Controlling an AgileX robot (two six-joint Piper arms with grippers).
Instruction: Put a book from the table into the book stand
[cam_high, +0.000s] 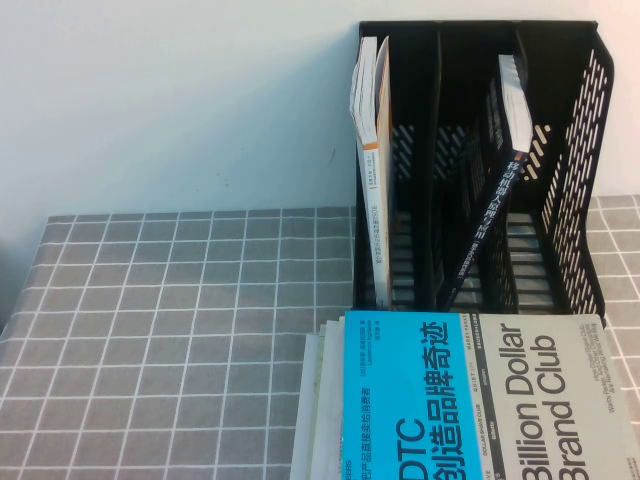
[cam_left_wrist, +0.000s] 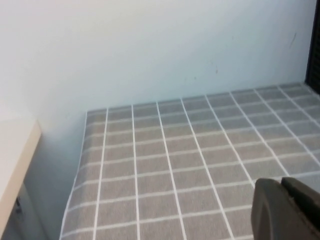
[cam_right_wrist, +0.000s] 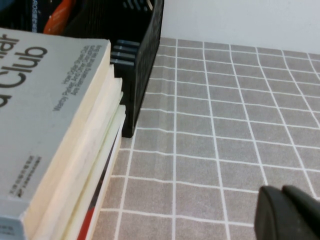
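Note:
The cyan and pale grey book (cam_high: 480, 400), printed "DTC" and "Billion Dollar Brand Club", lies flat on top of a stack at the table's (cam_high: 180, 320) near edge, just in front of the black book stand (cam_high: 575, 180). Its grey half also shows in the right wrist view (cam_right_wrist: 45, 115), beside the stand's corner (cam_right_wrist: 142, 60). Neither gripper shows in the high view. My left gripper (cam_left_wrist: 281, 187) is shut and empty above bare cloth, away from the book. My right gripper (cam_right_wrist: 282, 192) is shut and empty above the cloth, off to the side of the stack.
A brown-and-white book (cam_high: 372, 130) stands in the stand's left compartment. A black-spined book (cam_high: 495, 190) leans in the compartments to its right. Other books (cam_right_wrist: 100, 165) lie under the cyan one. A pale wall is behind, and a beige surface (cam_left_wrist: 15, 150) lies beyond the table's edge.

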